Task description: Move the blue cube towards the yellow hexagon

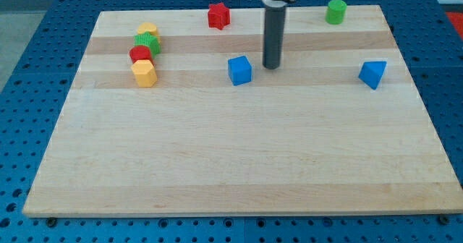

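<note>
The blue cube (239, 70) is found on the wooden board (239, 163), a little left of centre in the view's upper half, standing flat and apart from every other block. My tip (271, 66) is observed just beside the cube on the view's right, a narrow gap being seen between them; no contact can be confirmed. No gripper is fitted, so no open or closed state is recorded: the arm ends in a plain dark rod, held upright. The yellow hexagon (145, 74) is located well apart from the cube toward the view's left, at nearly the same height in the view. It is the lowest of a tight cluster: a red block (139, 53) touches it above, a green block (150, 43) sits behind that, and a second yellow block (147, 30) is at the cluster's top. A red star-like block (218, 15) is noted near the top edge, a green cylinder (336, 11) at the top right, and a blue triangular block (372, 74) at the right.
</note>
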You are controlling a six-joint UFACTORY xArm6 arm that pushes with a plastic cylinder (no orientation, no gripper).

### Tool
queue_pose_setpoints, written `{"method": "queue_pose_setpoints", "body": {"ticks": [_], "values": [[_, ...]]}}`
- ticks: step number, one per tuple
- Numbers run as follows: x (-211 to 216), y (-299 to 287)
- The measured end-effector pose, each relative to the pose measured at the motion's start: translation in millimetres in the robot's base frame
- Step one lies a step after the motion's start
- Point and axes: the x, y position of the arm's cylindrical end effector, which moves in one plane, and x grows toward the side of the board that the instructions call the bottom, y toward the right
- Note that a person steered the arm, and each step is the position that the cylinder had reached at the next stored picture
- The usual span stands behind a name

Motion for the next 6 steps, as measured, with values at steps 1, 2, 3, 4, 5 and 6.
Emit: {"method": "queue_pose_setpoints", "body": {"ticks": [1,2,3,4,5,6], "values": [[9,8],[13,-14],[13,-47],[13,-73],[19,-83],[24,-94]]}}
